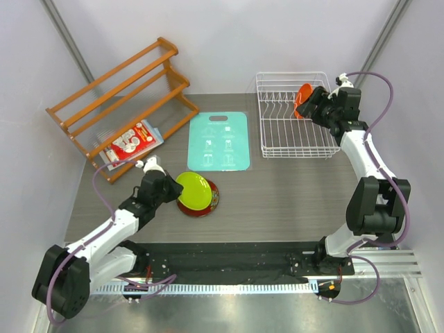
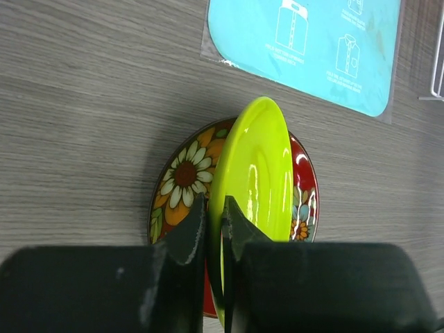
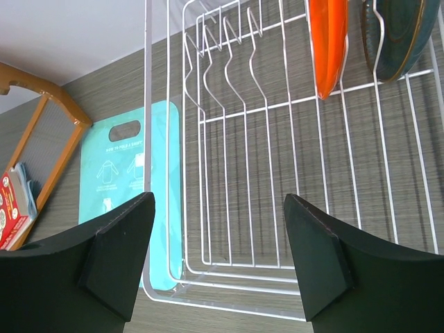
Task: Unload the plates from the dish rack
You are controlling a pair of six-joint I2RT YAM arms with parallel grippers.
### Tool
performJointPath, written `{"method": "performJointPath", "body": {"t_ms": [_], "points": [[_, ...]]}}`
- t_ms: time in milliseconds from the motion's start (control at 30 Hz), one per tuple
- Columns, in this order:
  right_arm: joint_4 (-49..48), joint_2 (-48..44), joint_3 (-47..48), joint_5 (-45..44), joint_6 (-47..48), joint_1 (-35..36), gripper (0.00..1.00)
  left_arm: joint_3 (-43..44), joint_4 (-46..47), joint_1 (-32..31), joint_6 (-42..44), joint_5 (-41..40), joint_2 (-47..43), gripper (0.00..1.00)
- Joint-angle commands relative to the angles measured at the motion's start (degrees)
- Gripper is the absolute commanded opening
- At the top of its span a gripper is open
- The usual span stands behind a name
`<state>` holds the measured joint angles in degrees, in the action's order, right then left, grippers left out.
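Here the left gripper (image 2: 211, 229) has its jaws pinched on the near rim of the lime yellow-green plate (image 2: 258, 173), holding it tilted over the dark red floral plate (image 2: 182, 179). That plate lies flat on the table (image 1: 291, 198), left of the middle and just in front of the teal board (image 1: 218, 142). Whether the lime plate's far edge rests on the red one cannot be told. The right gripper (image 3: 218, 201) hangs over the white wire dish rack (image 1: 295, 142) at the table's far right corner, its jaws spread wide with only rack wires between them. In the rack's far right end the orange plate (image 3: 327, 41) and the dark teal-blue plate (image 3: 397, 28) stand upright side by side among the tines. The wooden slatted rack (image 1: 118, 104) stands at the far left corner.
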<state>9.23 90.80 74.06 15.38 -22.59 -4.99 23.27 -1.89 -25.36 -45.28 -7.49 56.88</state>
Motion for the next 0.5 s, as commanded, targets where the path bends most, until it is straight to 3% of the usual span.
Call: {"method": "performJointPath", "body": {"t_ms": [0, 67, 200, 467], "points": [[-0.4, 0.5, 2.8, -1.5, 1.3, -0.1, 0.8, -1.8, -0.9, 0.0, -0.1, 0.7, -2.0, 0.09], [0.4, 1.0, 3.3, -2.2, 1.7, 0.0, 0.81, -2.3, -1.0, 0.0, -0.6, 1.3, -3.0, 0.24], [1.4, 1.6, 4.2, -3.6, 2.8, 0.0, 0.81, -2.8, -2.4, 0.0, -0.8, 1.1, -3.6, 0.33], [3.0, 2.7, 6.5, -5.5, 4.2, -0.1, 0.81, -3.1, -3.6, 0.0, 0.0, 0.6, -3.1, 0.32]]}}
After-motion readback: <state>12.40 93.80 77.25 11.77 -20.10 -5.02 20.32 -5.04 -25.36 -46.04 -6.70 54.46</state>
